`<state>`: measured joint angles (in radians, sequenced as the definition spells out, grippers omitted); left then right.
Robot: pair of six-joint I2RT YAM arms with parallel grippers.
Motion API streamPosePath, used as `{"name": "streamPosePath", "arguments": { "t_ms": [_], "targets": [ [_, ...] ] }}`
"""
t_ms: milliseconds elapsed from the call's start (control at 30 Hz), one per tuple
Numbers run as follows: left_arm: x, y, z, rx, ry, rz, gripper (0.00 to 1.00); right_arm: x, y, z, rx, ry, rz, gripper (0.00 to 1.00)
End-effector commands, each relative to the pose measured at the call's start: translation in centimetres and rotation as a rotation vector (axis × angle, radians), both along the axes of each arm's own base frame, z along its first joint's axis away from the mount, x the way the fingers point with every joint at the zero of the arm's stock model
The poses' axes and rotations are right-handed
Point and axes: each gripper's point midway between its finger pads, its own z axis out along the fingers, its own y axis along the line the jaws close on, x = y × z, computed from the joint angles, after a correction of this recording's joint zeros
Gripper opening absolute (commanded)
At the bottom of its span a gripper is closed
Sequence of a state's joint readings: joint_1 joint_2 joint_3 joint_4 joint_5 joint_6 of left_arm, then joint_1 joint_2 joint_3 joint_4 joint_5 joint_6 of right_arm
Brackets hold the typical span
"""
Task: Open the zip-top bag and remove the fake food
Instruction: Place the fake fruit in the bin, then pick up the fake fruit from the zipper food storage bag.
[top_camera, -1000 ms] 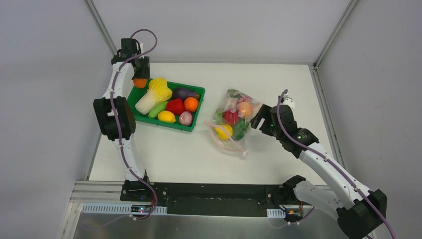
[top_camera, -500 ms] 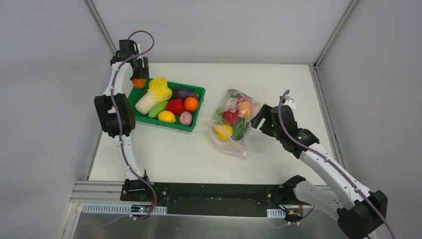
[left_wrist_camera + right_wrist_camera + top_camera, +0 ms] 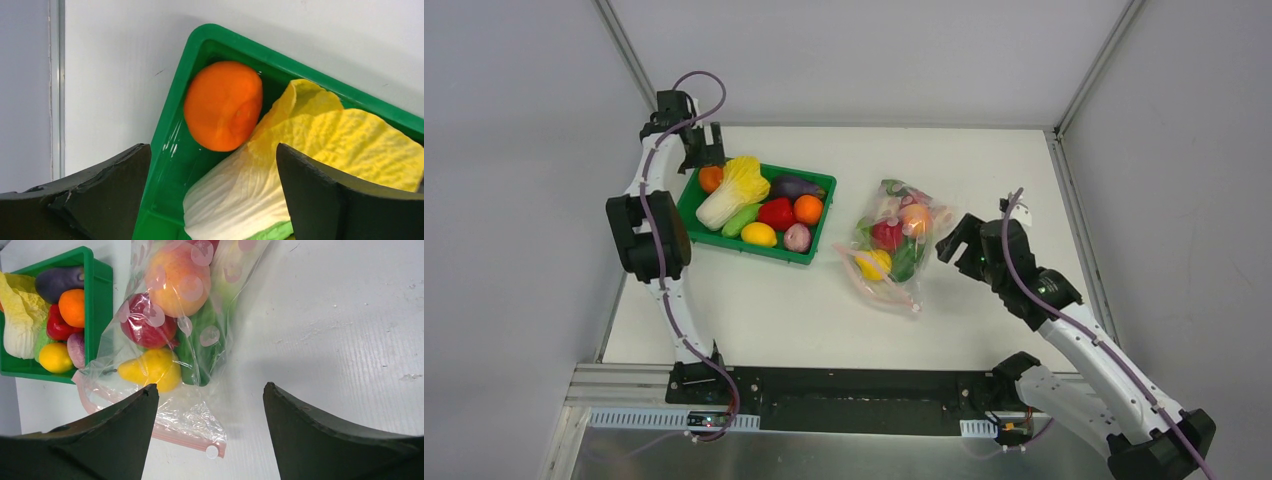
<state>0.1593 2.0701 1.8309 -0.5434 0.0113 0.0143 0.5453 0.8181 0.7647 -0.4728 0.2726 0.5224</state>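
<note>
The clear zip-top bag (image 3: 889,245) lies on the table right of the green tray (image 3: 819,180), its pink zip strip (image 3: 182,439) at the near end. Inside it are a peach (image 3: 177,277), a red apple (image 3: 147,325), a yellow pear (image 3: 150,369) and green leaves (image 3: 200,350). My right gripper (image 3: 951,240) is open and empty just right of the bag, and in its wrist view (image 3: 210,390) the jaws straddle the bag's zip corner from above. My left gripper (image 3: 704,155) is open above the tray's back-left corner, where an orange (image 3: 223,105) lies.
The tray (image 3: 170,150) also holds a big napa cabbage (image 3: 736,190), an eggplant (image 3: 792,186), a red pepper (image 3: 776,213), a second orange (image 3: 808,209), a lemon (image 3: 759,235) and a pale radish (image 3: 797,237). Grey walls enclose the table at the back and sides.
The left gripper let go of the orange, which now lies in the tray's back-left corner, and moved a little lower. The right gripper pulled a little away from the bag.
</note>
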Motion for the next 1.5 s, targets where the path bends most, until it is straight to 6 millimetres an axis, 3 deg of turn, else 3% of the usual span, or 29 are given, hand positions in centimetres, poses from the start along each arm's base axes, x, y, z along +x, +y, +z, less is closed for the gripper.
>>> {"name": "streamPosePath", "arguments": {
  "t_ms": [0, 167, 300, 467, 800, 933, 1067, 1267, 1467],
  "targets": [
    [-0.9, -1.1, 6.4, -0.063, -0.161, 0.02, 0.99, -0.1, -0.2, 2.1, -0.018, -0.038, 0.02, 0.8],
    [-4.0, -3.3, 8.7, -0.16, -0.222, 0.02, 0.99, -0.4, 0.5, 2.6, -0.053, -0.04, 0.11, 0.81],
    [-7.7, -5.3, 10.6, -0.241, -0.272, 0.03, 0.99, -1.1, 2.0, 2.3, -0.068, -0.012, 0.223, 0.81],
    [-12.6, -8.9, 11.2, -0.36, -0.307, 0.019, 0.97, -2.1, 4.1, 2.4, -0.089, -0.006, 0.35, 0.82],
    [-22.7, -18.2, 7.9, -0.486, -0.191, -0.104, 0.92, -4.1, 8.1, -0.3, -0.19, 0.076, 0.551, 0.82],
    [-26.2, -20.6, 5.9, -0.512, -0.145, -0.103, 0.9, -4.6, 9.1, -1.5, -0.228, 0.116, 0.602, 0.83],
    [-28.2, -22.2, 4.8, -0.56, -0.125, -0.065, 0.88, -5.1, 10.0, -2.2, -0.244, 0.118, 0.652, 0.83],
    [-29.3, -25.4, 3.6, -0.57, -0.106, -0.058, 0.87, -5.2, 11.2, -3.2, -0.258, 0.116, 0.695, 0.84],
    [-29.4, -30.2, 3.2, -0.601, -0.077, -0.091, 0.85, -3.1, 10.1, -5.3, -0.358, 0.112, 0.585, 0.82]
  ]
}}
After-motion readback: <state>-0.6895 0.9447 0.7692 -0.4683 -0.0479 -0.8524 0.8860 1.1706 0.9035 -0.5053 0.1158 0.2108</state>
